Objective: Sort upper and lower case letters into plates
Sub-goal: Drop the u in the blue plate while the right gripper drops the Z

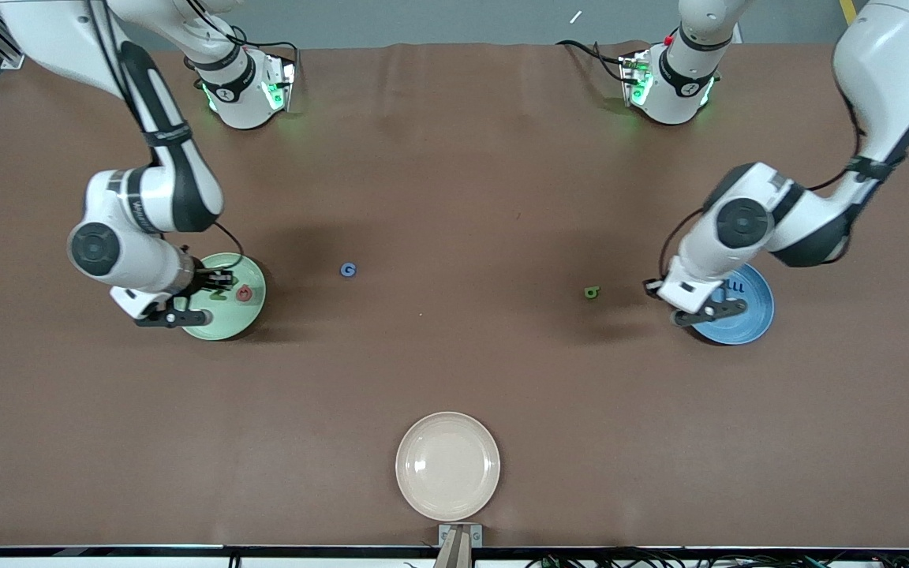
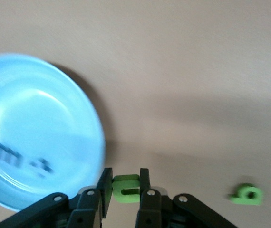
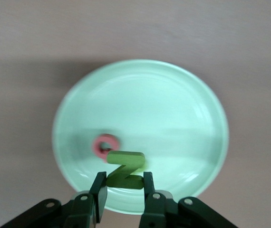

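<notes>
Left tool [image 2: 126, 190]: clamped on small flat green letter [image 2: 126, 188], edge-on, beside sky-blue round plate [image 2: 85, 118]. Right tool [image 3: 122, 186]: clamped on flat green capital Z [image 3: 125, 169] over pale green round plate [image 3: 197, 95], by round pink piece [image 3: 106, 144]. Judged light, stiff, slippery; best pinched across flat edges.

Two white robot arms reach from twelve o'clock toward six. The left gripper [image 2: 126, 190], at about three o'clock, has its jaws clamped together. The right gripper [image 3: 124, 183], at about nine o'clock, is likewise clamped.
</notes>
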Action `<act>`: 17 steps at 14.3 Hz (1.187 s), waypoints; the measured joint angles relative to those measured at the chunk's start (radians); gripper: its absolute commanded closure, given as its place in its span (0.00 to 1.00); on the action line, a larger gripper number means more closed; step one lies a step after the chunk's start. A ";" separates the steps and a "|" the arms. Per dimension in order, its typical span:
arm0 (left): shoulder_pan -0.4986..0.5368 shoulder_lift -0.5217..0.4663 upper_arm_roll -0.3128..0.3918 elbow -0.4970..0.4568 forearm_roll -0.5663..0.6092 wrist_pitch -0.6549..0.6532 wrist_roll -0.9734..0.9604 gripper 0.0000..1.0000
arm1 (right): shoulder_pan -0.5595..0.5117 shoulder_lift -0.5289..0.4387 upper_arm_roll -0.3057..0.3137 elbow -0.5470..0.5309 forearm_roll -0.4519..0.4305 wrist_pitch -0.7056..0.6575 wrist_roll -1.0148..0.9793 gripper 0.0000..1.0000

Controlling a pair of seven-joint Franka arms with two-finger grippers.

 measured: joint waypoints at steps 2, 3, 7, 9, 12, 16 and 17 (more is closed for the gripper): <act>0.053 0.004 0.008 0.023 0.000 0.000 0.121 0.81 | -0.057 -0.005 0.000 -0.030 0.000 0.032 -0.073 0.99; 0.064 0.008 0.026 0.038 0.000 -0.001 0.172 0.81 | -0.081 -0.004 0.000 -0.047 0.000 0.055 -0.100 0.99; 0.064 0.055 0.115 0.089 0.002 -0.001 0.316 0.81 | -0.116 -0.004 0.003 -0.115 0.000 0.141 -0.133 0.98; 0.063 0.085 0.128 0.102 0.024 0.000 0.341 0.81 | -0.116 -0.004 0.012 -0.124 0.000 0.146 -0.133 0.98; 0.062 0.116 0.142 0.110 0.065 -0.001 0.355 0.81 | -0.114 0.007 0.019 -0.126 0.000 0.147 -0.133 0.98; 0.060 0.122 0.174 0.113 0.065 -0.001 0.426 0.80 | -0.114 0.040 0.020 -0.127 0.000 0.148 -0.132 0.98; 0.060 0.124 0.178 0.114 0.065 -0.001 0.435 0.78 | -0.114 0.049 0.021 -0.127 0.000 0.150 -0.132 0.96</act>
